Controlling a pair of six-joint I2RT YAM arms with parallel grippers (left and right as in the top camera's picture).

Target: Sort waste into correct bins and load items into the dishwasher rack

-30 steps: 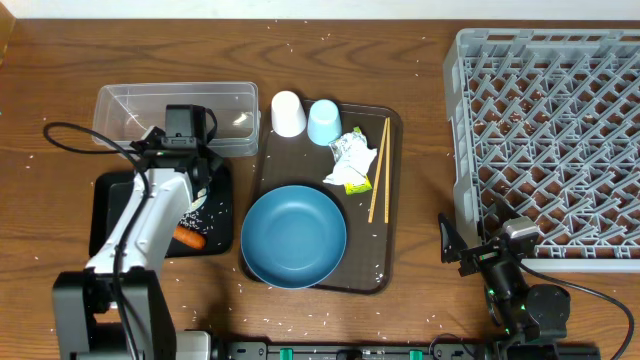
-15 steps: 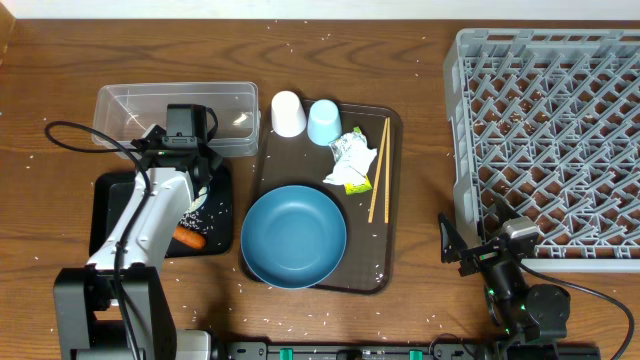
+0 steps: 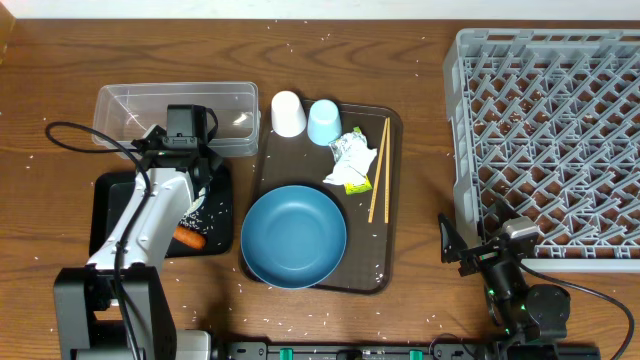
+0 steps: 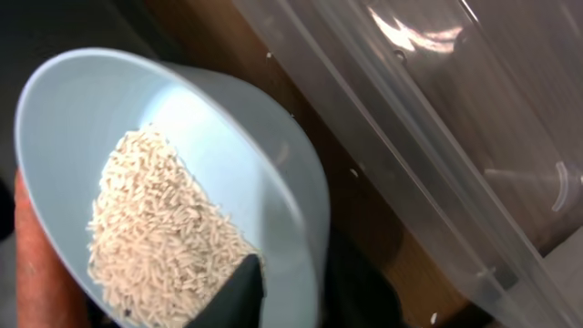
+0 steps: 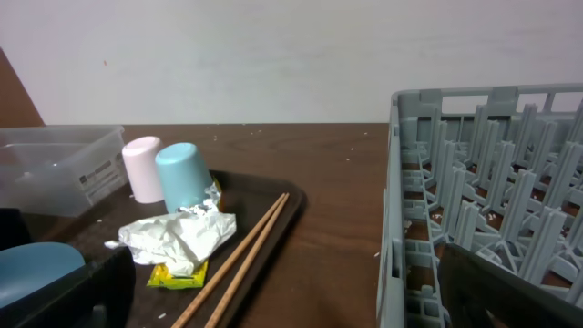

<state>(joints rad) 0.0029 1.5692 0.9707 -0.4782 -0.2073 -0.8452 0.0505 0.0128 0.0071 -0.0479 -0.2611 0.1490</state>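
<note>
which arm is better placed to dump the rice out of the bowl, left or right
Left. The left gripper has a finger inside the bowl of rice, over the black tray beside the clear tub. The right gripper sits open, far across the table by the rack.

The table (image 3: 420,60) is brown wood with visible grain and a dull sheen. On it the brown tray (image 3: 387,250) looks like smooth, faintly glossy plastic. On that tray the chopsticks (image 3: 379,183) are pale bare wood, the crumpled wrapper (image 3: 348,158) is shiny foil-like film, and the plate (image 3: 293,237), white cup (image 3: 288,113) and blue cup (image 3: 324,122) have smooth, even, low-gloss surfaces. Left of the tray the tub (image 3: 180,105) is clear glossy plastic and the smooth bowl (image 4: 228,164) holds dry, grainy rice (image 4: 155,237); right of it the rack (image 3: 452,120) is matt grey plastic.
</note>
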